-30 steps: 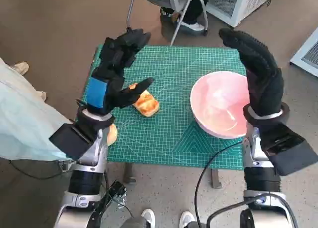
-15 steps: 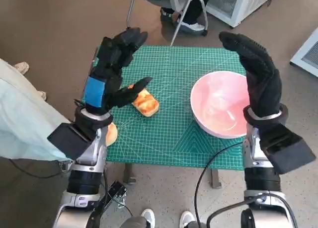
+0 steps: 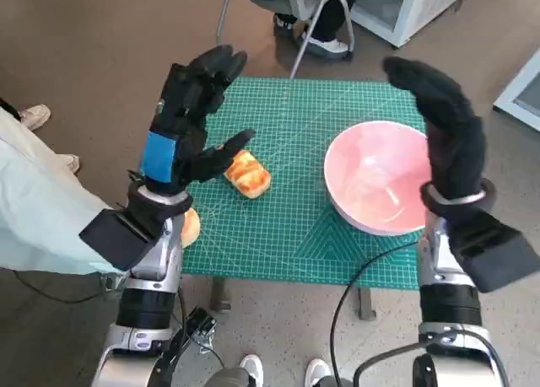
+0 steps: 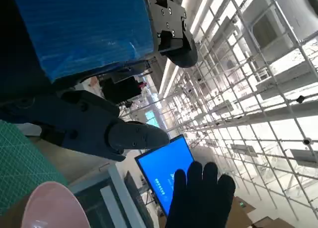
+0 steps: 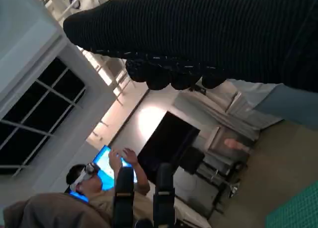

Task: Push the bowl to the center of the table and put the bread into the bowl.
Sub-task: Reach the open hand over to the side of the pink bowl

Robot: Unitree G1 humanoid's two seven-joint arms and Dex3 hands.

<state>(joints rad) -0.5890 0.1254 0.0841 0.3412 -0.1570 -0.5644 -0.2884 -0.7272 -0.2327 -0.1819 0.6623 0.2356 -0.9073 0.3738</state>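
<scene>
Head view evenly lit w/ soft shadows, slight wide-angle bend at edges; left wrist view glares from bright ceiling beyond the left hand (image 4: 74,54); right wrist view dim, soft-focus.

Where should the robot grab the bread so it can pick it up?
Probably across the narrow middle of the bread, coming down from above. It lies flat on the green mat as a short loaf with both long sides free. The left hand hovers open right beside it, nearest.
</scene>
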